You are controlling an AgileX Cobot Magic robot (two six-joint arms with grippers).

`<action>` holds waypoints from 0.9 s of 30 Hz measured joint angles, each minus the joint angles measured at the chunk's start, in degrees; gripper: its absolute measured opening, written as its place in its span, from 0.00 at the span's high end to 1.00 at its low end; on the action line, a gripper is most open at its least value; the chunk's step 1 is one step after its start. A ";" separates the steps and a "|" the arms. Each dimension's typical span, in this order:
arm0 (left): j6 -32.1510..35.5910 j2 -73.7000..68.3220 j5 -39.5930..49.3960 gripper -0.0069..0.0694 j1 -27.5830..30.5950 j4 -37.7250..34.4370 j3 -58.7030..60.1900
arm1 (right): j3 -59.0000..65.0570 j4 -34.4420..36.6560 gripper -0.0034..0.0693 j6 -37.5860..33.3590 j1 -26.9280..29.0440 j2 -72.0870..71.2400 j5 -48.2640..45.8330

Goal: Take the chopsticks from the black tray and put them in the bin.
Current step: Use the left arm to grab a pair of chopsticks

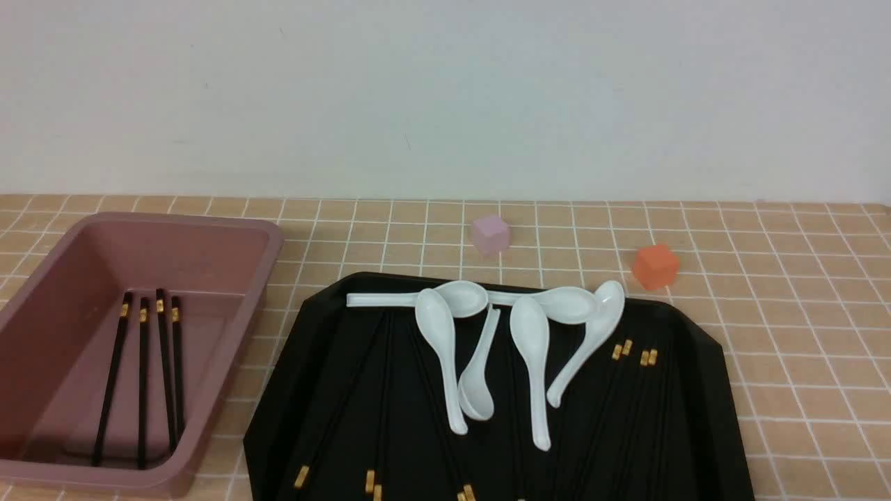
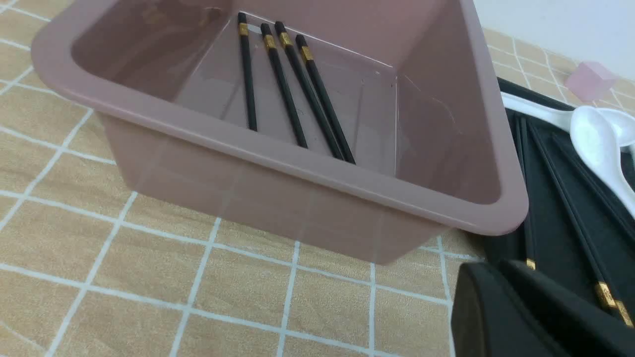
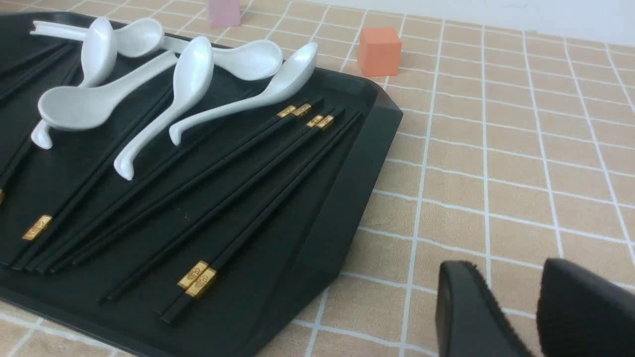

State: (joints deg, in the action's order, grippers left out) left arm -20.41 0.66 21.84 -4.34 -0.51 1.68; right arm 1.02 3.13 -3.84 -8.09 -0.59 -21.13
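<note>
My left end effector (image 2: pixel 491 270) is clenched empty, right end effector (image 3: pixel 511 270) released. Chopsticks (image 3: pixel 278 198) beside it underlie spoons (image 3: pixel 191 74); pulling could drag them.

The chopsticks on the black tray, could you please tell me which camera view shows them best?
The right wrist view: the chopsticks stand out as separate sticks on the black tray. The front view shows mostly their gold bands; the left wrist view catches only a few.

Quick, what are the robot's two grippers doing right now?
Left gripper: shut, holding nothing.
Right gripper: open, holding nothing.
</note>
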 joint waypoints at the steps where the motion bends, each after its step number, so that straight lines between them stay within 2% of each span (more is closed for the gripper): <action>1: 0.00 0.00 0.00 0.86 0.00 0.00 0.00 | 0.00 0.00 0.62 0.00 0.00 0.00 0.00; 27: 0.00 0.00 0.00 0.85 0.00 0.00 0.00 | 0.00 0.00 0.62 0.00 0.00 0.00 0.00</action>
State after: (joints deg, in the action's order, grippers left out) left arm -20.41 0.66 21.84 -4.34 -0.51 1.68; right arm 1.02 3.13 -3.84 -8.09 -0.59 -21.13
